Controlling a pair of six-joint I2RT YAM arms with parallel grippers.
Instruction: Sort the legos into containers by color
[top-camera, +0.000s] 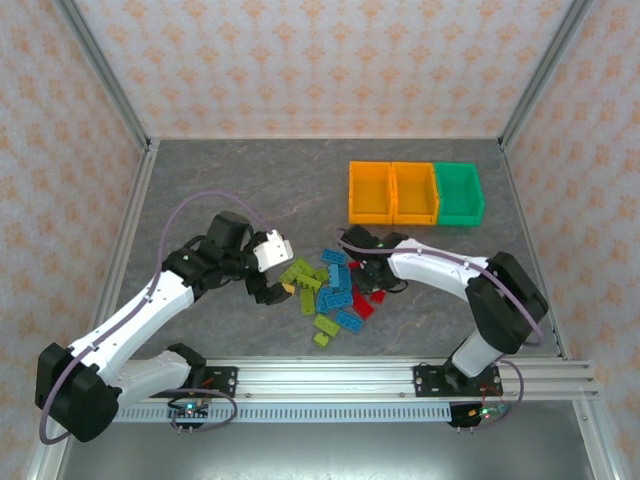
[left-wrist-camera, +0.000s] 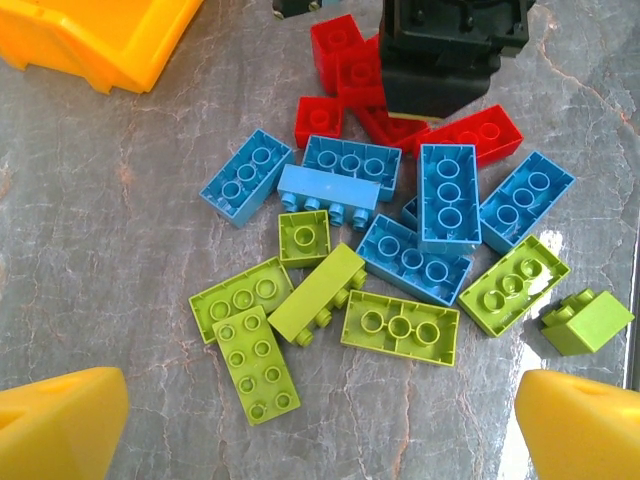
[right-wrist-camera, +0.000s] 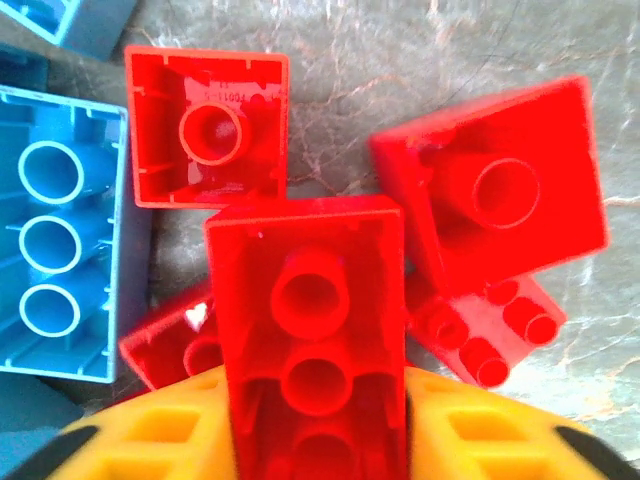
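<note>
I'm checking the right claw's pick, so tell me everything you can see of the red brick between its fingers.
The red brick is glossy plastic, rectangular, its hollow underside facing the camera with a row of round tubes inside. Its near end sits between the right claw's yellow fingers, which touch both long sides. Its far end overlaps other red bricks; whether it is off the table cannot be told.

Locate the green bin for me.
In the top view, the green bin sits at the far right of the table. It is last in the row of three, against an orange bin on its left, beyond the brick pile.
</note>
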